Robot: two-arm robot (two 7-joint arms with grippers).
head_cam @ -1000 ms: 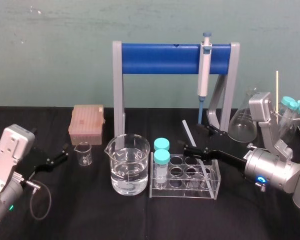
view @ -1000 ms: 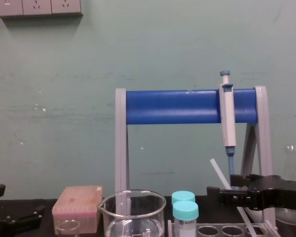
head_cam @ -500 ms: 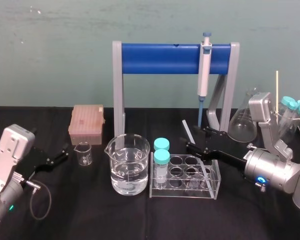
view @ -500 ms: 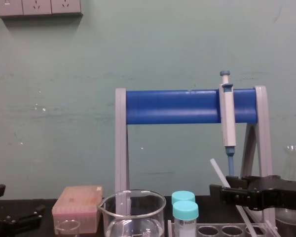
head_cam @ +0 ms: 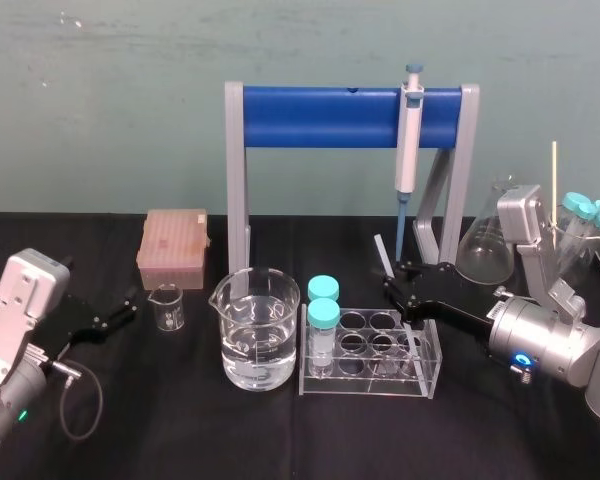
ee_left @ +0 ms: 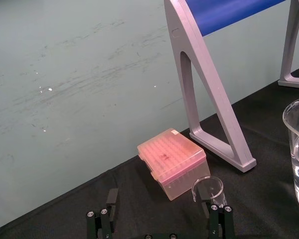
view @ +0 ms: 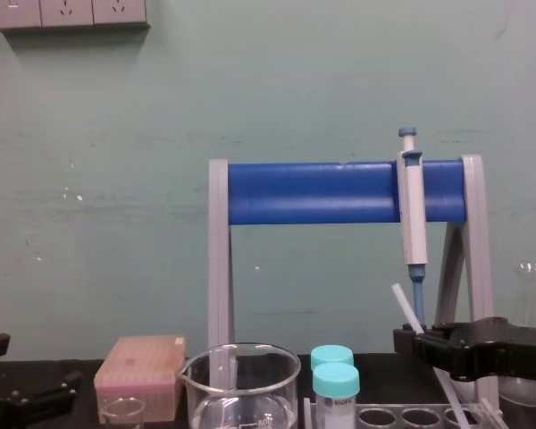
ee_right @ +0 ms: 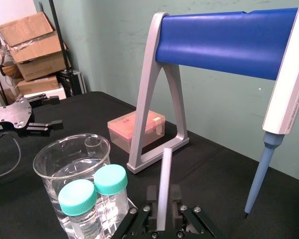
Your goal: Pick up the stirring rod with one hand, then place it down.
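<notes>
The stirring rod [head_cam: 383, 252] is a thin whitish glass stick that leans with its lower end in the clear tube rack [head_cam: 365, 385]. My right gripper [head_cam: 392, 282] reaches in from the right, behind the rack, with both fingers pressed against the rod. In the right wrist view the rod [ee_right: 164, 179] rises straight up from between the two pads of the right gripper [ee_right: 162, 195]. The chest view has the rod [view: 404, 306] slanting up out of the black right gripper [view: 411, 342]. My left gripper [head_cam: 120, 312] rests open at the far left of the table; its fingers [ee_left: 100, 219] stand wide apart.
A beaker of water [head_cam: 255, 330] and two teal-capped tubes [head_cam: 323, 300] stand left of the rod. The white-and-blue pipette [head_cam: 408, 140] hangs on the blue-barred stand [head_cam: 320, 117] just behind. A pink tip box [head_cam: 173, 245], a small beaker [head_cam: 167, 305] and a flask [head_cam: 485, 245] stand around.
The right gripper's fingers have closed in on the rod. The rod's top has shifted a little to the right and stands more upright. The left arm has not moved.
</notes>
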